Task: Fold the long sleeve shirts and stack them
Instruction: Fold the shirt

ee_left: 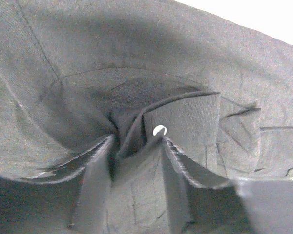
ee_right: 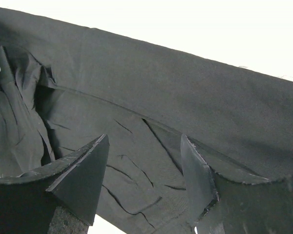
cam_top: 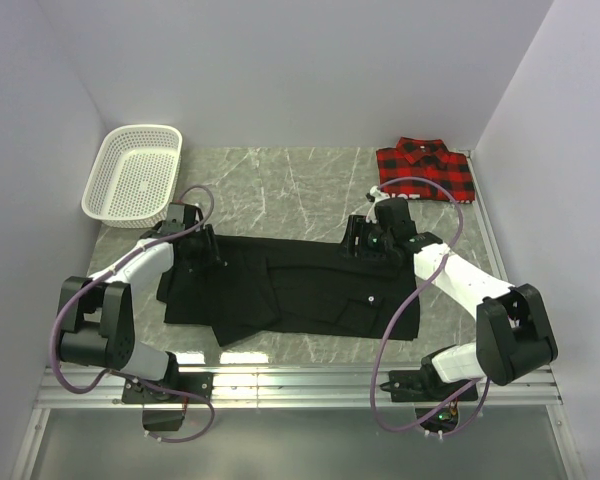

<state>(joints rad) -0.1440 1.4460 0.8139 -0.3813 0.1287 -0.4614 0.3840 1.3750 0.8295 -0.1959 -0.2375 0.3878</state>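
Observation:
The black shirt (cam_top: 290, 290) lies spread flat across the middle of the table. My left gripper (cam_top: 195, 247) is at its left end. In the left wrist view the gripper (ee_left: 136, 139) is closing on a raised fold of the black shirt (ee_left: 195, 63), with a pale button (ee_left: 159, 130) at the fingertips. My right gripper (cam_top: 365, 240) is at the shirt's far edge. In the right wrist view it (ee_right: 144, 139) is open, its fingers straddling wrinkled black cloth (ee_right: 185, 87). The red-and-black plaid shirt (cam_top: 425, 170) lies folded at the back right.
A white mesh basket (cam_top: 132, 172) stands at the back left corner. Grey walls close in the table on the left, back and right. Marble tabletop (cam_top: 280, 185) shows behind the black shirt.

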